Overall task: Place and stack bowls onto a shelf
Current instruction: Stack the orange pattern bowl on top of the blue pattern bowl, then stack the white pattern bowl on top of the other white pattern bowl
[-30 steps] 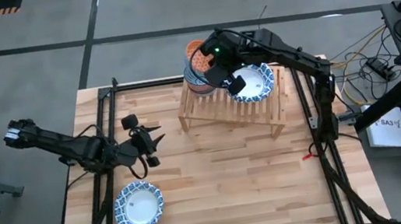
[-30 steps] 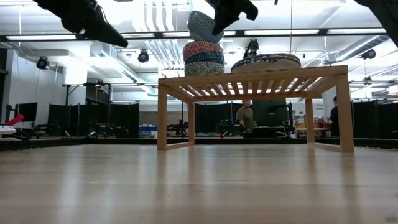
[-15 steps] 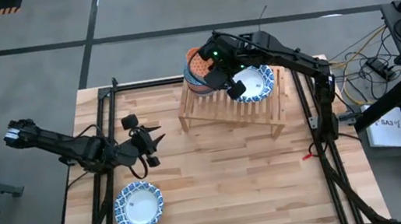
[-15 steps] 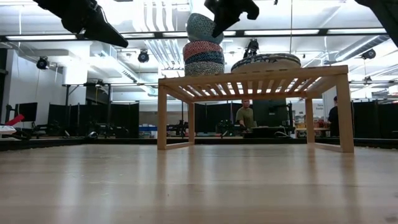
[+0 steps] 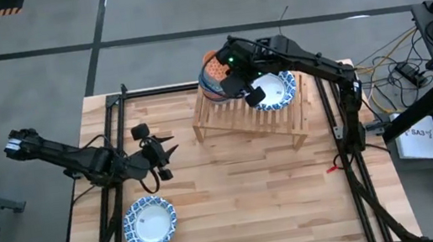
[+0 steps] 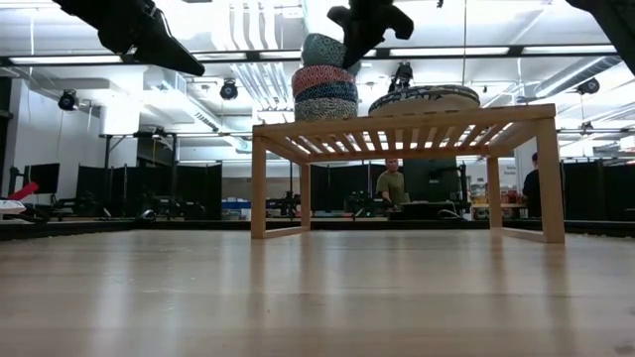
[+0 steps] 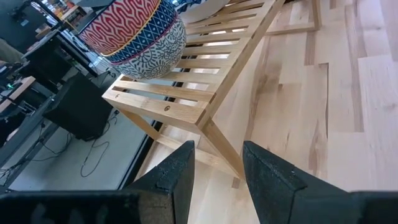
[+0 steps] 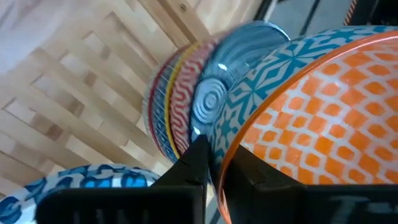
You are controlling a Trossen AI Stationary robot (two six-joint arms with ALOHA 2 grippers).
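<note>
The wooden slat shelf (image 5: 242, 120) stands at the table's far side. On its left end is a stack of small bowls (image 6: 324, 89), and beside it a wide blue-and-white bowl (image 5: 276, 89). My right gripper (image 5: 237, 74) is shut on a small bowl (image 6: 322, 50), teal-patterned outside and orange inside, tilted right over the stack; whether it touches the stack I cannot tell. My left gripper (image 5: 166, 150) hangs open over the table's left half, with nothing between its fingers. Another wide blue-and-white bowl (image 5: 149, 224) sits on the table near the front left. My right gripper pinches the small bowl's rim (image 8: 231, 144), one finger on the orange inside and one on the teal outer wall. The fingers slant down from above. The bowl sits tilted over the stack's top bowl (image 8: 177, 93).
The shelf (image 7: 186, 106) has bare slats to the right of the wide bowl and along its near edge. Black frame rails (image 5: 112, 195) run along the table's left and right sides. A person (image 6: 392, 183) stands in the room beyond the table.
My right gripper has sunk a little and turned slightly, bringing the small bowl down toward the top of the stack.
</note>
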